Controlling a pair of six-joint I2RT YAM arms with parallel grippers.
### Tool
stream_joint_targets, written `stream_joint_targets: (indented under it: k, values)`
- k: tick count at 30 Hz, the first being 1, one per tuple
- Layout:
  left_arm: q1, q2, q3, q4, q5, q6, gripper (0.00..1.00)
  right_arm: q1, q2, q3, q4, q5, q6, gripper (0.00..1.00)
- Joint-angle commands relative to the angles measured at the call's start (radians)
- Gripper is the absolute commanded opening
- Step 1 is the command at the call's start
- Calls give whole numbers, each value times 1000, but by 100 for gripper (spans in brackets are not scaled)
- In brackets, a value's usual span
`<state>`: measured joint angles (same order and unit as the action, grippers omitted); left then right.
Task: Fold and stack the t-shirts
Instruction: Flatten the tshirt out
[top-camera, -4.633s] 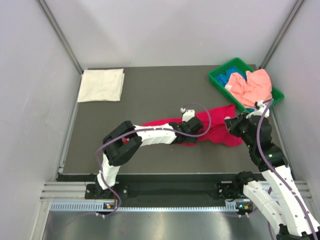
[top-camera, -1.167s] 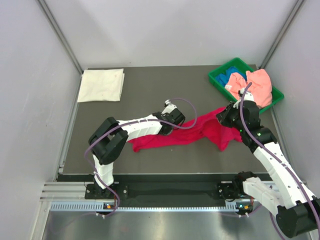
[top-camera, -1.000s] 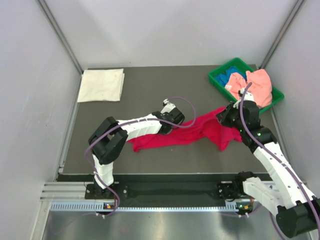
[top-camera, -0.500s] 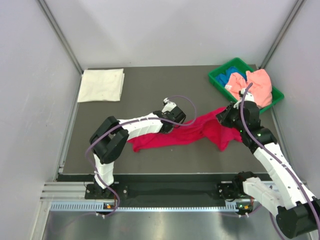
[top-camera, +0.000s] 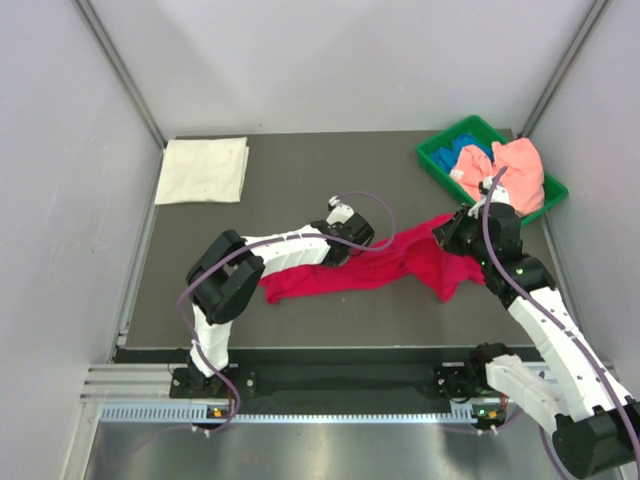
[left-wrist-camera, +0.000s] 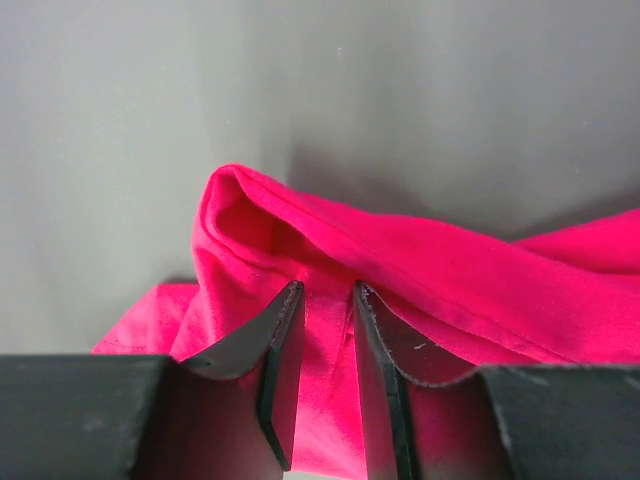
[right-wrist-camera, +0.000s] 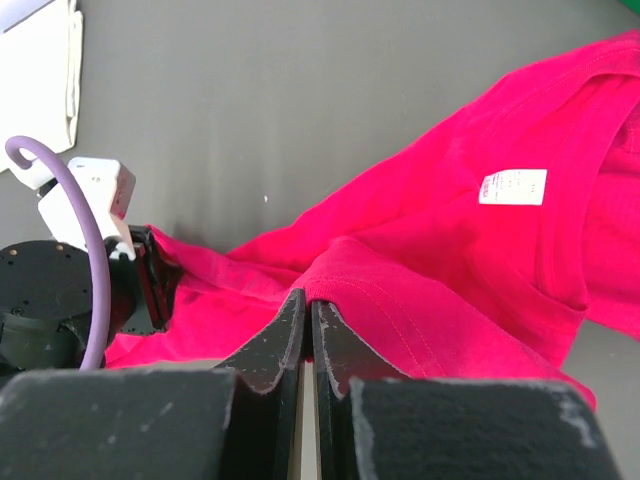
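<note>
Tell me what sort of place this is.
Likely a robot test cell in a lab, not a home: plain grey walls box in a dark table, a left arm and a right arm are mounted on a metal rail at its near edge, and a crimson-red t-shirt lies between them.

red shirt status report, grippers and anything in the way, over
Right gripper shut on red shirt fold. Left gripper jaws narrow at another fold, grip unclear. Shirt crumpled between arms, unfolded. Nothing lying on it.
</note>
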<state>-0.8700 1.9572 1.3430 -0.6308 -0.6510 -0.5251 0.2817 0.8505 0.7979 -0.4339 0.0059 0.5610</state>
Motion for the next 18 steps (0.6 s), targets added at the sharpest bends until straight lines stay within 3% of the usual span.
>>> stream_joint_targets:
  k: [1,15,18]
  values:
    - [2,14,33,-27,-49,-3,32,11,-19,4,37,6,2,0]
    - [2,51,24,6,-15,5,33,11,-21,3,40,8,10,0]
    - [2,54,19,-1,-25,2,24,11,-28,1,38,11,10,0]
